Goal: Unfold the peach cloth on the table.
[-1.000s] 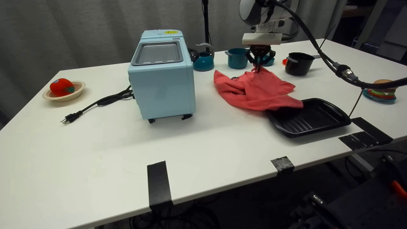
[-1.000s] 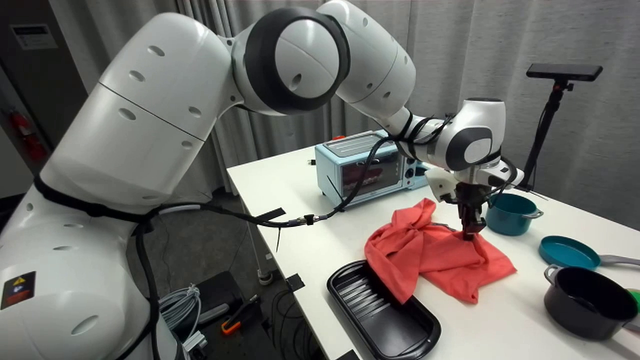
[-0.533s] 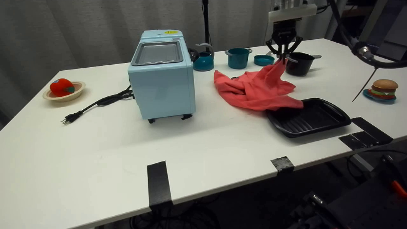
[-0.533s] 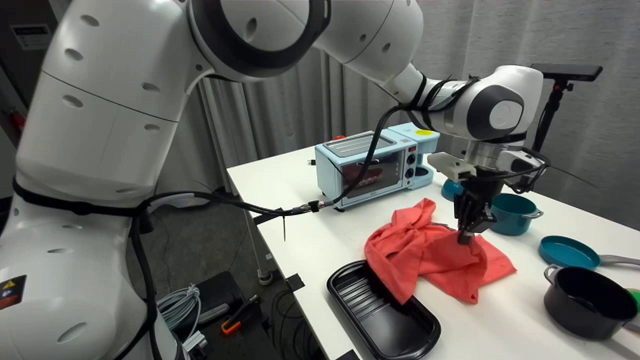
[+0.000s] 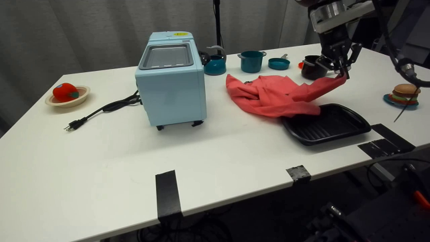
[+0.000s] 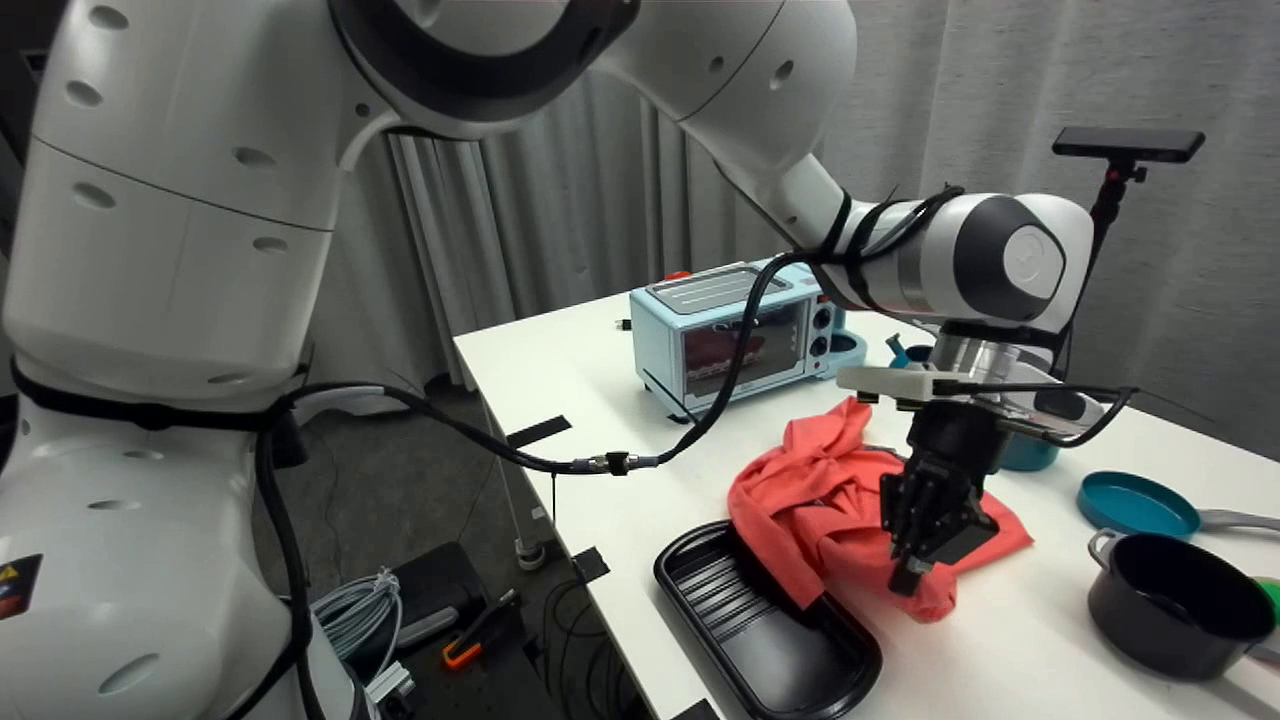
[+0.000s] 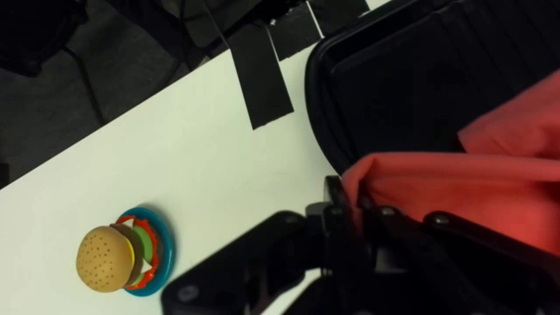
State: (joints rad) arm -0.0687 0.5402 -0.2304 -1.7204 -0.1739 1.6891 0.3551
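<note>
The peach cloth [image 5: 268, 95] lies rumpled and partly folded on the white table [image 5: 111, 161]. It shows in an exterior view [image 6: 800, 490] with a twisted, bunched part on the oven side. One flap hangs over the black tray's edge. My gripper [image 5: 344, 72] is shut on a cloth corner and holds it off the table, stretched out toward the burger side. In the wrist view the cloth [image 7: 463, 168] runs from between the fingertips of the gripper [image 7: 353, 197] off to the right. In an exterior view the gripper [image 6: 908, 570] hides part of the cloth.
The black tray [image 5: 329, 129] lies under the cloth flap near the table edge. A black pot [image 6: 1180, 600], teal pan [image 6: 1135, 505] and teal pot [image 5: 252, 62] stand behind. A light blue oven [image 5: 171, 90] stands beside. A toy burger [image 7: 105, 258] sits on a teal plate.
My gripper has moved away from the oven, past the black pot toward the burger, and tilted. The held cloth corner has been pulled along; the rest of the cloth stays in place.
</note>
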